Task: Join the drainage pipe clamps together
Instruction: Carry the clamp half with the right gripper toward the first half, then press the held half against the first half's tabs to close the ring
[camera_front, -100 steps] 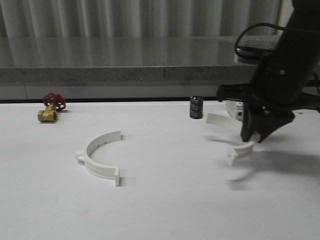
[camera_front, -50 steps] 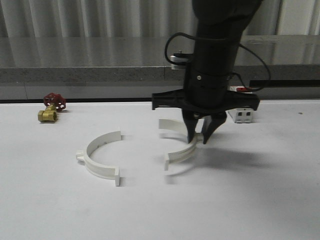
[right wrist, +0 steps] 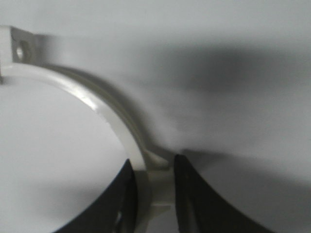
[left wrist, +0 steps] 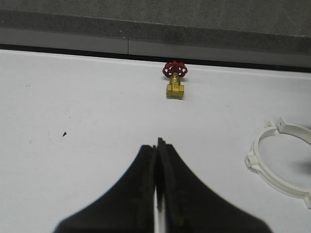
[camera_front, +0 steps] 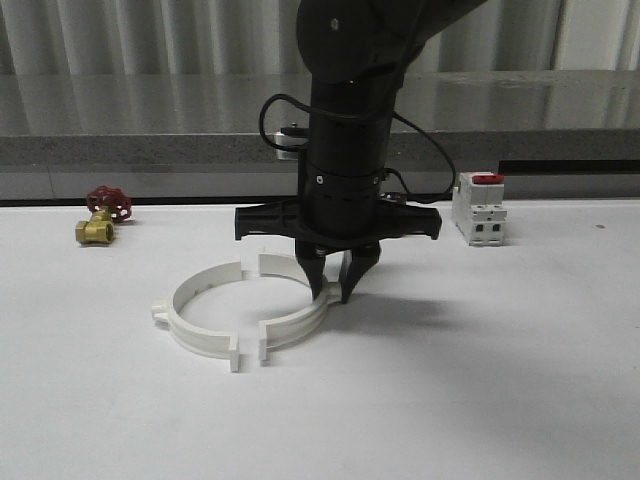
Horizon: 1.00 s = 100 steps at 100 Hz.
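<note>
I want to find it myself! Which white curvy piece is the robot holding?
Look at the big black arm in the middle of the white table. Right under it, the right gripper pinches the held half-ring. Unlike the other half-ring lying free to its left, this one sits between the black jaws.

Two white plastic semicircular pipe-clamp halves face each other on the table, the left half [camera_front: 192, 320] lying flat, curving toward nine o'clock, the right half [camera_front: 296, 322] bulging toward three o'clock, their holed end tabs nearly meeting.
</note>
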Each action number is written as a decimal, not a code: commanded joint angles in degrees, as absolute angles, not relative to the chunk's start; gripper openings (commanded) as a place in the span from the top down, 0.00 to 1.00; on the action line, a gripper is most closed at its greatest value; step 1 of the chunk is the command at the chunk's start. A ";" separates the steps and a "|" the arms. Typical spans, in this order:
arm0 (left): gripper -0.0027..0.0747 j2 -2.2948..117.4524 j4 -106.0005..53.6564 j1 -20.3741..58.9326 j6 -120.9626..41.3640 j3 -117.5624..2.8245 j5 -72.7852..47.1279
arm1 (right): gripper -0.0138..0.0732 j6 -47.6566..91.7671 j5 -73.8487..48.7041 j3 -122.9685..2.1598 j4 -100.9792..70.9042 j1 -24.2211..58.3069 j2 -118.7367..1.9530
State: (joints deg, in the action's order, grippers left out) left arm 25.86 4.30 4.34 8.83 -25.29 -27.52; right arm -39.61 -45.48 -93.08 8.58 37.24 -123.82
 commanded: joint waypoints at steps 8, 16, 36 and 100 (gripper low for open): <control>0.99 26.05 4.07 4.17 8.91 -26.96 -23.14 | 0.81 -40.00 -44.99 -95.35 9.68 37.55 -121.33; 0.99 26.05 4.07 4.17 8.91 -26.96 -23.14 | 0.81 -40.00 -45.04 -95.35 9.48 37.55 -121.61; 0.99 26.05 4.07 4.17 8.91 -26.96 -23.14 | 0.81 -40.00 -44.39 -95.45 8.16 37.55 -122.25; 0.99 26.05 4.07 4.17 8.91 -26.96 -23.14 | 0.81 -40.00 -44.72 -95.45 7.14 37.72 -122.25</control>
State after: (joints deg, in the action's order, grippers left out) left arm 25.86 4.30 4.34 8.83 -25.29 -27.52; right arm -40.02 -45.22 -93.93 7.57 37.47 -124.78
